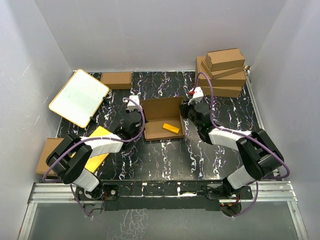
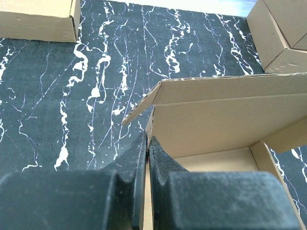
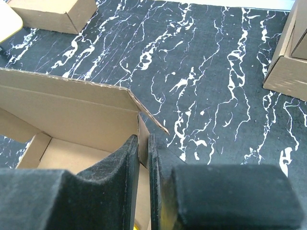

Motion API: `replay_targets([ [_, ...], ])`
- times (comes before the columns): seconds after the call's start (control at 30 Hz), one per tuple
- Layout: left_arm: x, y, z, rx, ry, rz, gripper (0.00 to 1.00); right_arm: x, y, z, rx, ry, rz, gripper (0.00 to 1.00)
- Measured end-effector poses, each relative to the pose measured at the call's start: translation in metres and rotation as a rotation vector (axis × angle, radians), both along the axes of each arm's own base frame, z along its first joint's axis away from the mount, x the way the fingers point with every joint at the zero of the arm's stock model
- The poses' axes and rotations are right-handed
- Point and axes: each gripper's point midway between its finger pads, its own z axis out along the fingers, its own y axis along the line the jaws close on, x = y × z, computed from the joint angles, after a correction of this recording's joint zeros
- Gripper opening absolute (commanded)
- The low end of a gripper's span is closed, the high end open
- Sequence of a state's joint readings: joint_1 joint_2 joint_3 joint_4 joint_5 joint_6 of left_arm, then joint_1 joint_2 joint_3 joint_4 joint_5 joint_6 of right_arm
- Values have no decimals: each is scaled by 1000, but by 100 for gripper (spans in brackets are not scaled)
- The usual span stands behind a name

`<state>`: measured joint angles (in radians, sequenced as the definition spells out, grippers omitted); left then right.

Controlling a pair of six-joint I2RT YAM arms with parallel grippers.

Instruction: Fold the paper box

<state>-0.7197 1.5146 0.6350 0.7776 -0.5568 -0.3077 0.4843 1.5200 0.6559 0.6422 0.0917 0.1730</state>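
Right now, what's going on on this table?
Two robot arms are working on the paper box in the middle of the table. The left claw pinches the left edge of its raised lid, the right claw the right one. The box stands open, with a small orange piece lying inside. Closed boxes are stacked at the far right.

paper box (image 2: 216,120) cropped by frame edge, orange item (image 1: 171,128) is a small block
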Motion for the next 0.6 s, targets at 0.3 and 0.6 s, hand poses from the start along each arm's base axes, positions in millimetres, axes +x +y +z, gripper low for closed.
replay_targets([
  [0.3, -6, -3, -1, -23, 9, 8, 0, -10, -2, -3, 5, 32, 6, 19],
  [0.6, -14, -6, -4, -37, 18, 40, 0, -17, -2, -5, 8, 51, 13, 22],
])
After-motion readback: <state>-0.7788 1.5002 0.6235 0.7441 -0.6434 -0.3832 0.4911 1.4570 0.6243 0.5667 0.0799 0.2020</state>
